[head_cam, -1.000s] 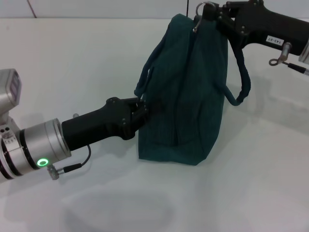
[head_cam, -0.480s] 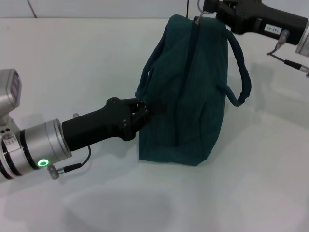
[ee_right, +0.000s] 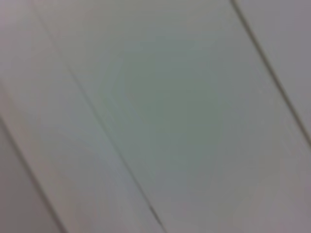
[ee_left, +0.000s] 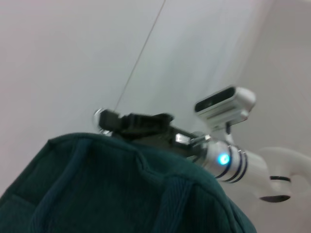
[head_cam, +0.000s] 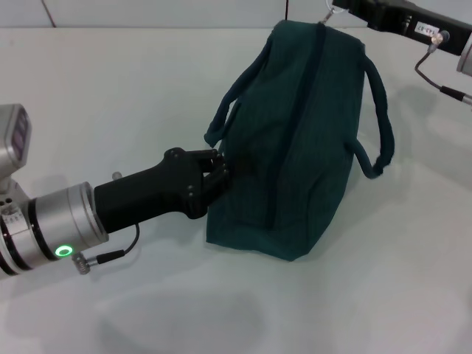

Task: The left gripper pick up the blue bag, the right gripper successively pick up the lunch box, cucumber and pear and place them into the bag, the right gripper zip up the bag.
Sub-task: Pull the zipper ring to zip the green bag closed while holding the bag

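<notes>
The blue bag (head_cam: 295, 147) stands on the white table, its top leaning to the right, with the zipper line (head_cam: 295, 125) running down its top. My left gripper (head_cam: 220, 171) is shut on the bag's left side, near the base of one handle. My right gripper (head_cam: 344, 9) is at the bag's far top corner, shut on the metal ring pull (head_cam: 330, 15). The left wrist view shows the bag (ee_left: 121, 194) from below, with the right gripper (ee_left: 104, 119) at its top edge. The lunch box, cucumber and pear are out of view.
One handle loop (head_cam: 380, 125) hangs off the bag's right side. The white table (head_cam: 110, 88) spreads all round the bag. A thin cable (head_cam: 431, 74) dangles from the right arm. The right wrist view shows only pale blurred surfaces.
My right gripper has moved right and away with the ring pull, and the bag's top has leaned right after it. The left gripper has held still on the bag.
</notes>
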`<state>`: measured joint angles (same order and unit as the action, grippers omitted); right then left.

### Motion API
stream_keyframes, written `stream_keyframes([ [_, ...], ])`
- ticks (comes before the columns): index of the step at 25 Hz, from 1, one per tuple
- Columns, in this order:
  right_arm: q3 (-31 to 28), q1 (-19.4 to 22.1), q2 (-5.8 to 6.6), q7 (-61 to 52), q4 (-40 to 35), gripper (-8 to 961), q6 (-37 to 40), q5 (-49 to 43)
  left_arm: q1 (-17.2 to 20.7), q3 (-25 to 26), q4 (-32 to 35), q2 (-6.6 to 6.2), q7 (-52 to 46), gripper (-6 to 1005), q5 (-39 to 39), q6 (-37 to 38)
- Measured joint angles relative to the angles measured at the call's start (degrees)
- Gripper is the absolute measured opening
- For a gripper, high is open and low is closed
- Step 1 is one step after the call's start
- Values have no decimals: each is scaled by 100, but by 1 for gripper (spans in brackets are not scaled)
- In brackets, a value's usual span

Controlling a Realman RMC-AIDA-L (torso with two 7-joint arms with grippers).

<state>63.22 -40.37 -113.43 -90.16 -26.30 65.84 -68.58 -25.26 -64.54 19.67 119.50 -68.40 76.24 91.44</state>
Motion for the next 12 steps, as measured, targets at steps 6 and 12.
stream_keyframes([
  [6, -4, 1, -21, 70, 208, 34, -287, -36, 41, 68, -15, -6, 2, 145, -47, 47],
  [12, 36, -18, -67, 215, 190, 39, -226, -59, 65, 200, -30, 12, 3, 151, -120, -25],
])
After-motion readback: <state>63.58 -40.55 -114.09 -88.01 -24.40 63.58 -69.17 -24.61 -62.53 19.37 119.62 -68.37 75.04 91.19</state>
